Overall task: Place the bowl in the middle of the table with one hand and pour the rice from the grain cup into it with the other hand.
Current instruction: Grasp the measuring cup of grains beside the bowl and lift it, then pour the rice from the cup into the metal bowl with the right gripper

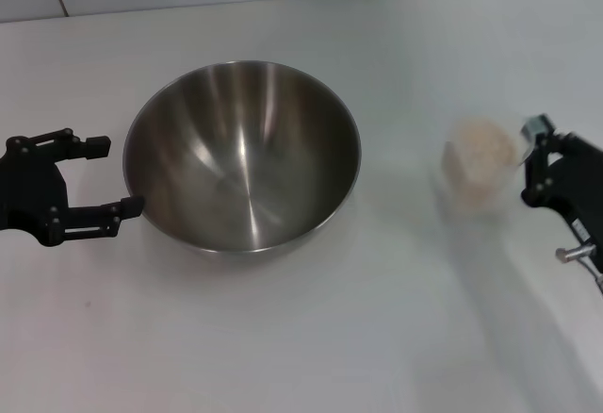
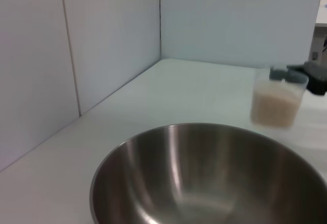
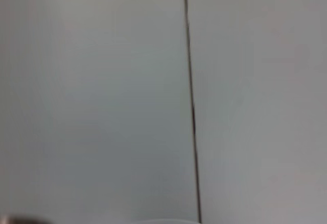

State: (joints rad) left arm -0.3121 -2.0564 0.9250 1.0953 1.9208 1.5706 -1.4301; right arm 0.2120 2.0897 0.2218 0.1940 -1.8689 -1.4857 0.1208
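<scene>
Grain cup (image 1: 480, 161) (blurred) in the half-hidden right pincer (image 1: 535, 149); left pincer (image 1: 105, 177) gapes empty.

The head camera looks down from above at the bowl (image 1: 242, 158) in the middle of its view. The left wrist camera sits low and close beside the bowl (image 2: 214, 175), looking across it to the grain cup (image 2: 278, 98), which the head view (image 1: 480, 160) shares. The right wrist camera faces a plain wall (image 3: 102, 96).

On or above the white desk (image 1: 283, 338): one large round stainless-steel bowl (image 1: 242, 156), one small clear plastic cup (image 1: 481, 159) of beige rice (image 1: 483, 149), and two black claws (image 1: 99, 177) (image 1: 539, 158).
</scene>
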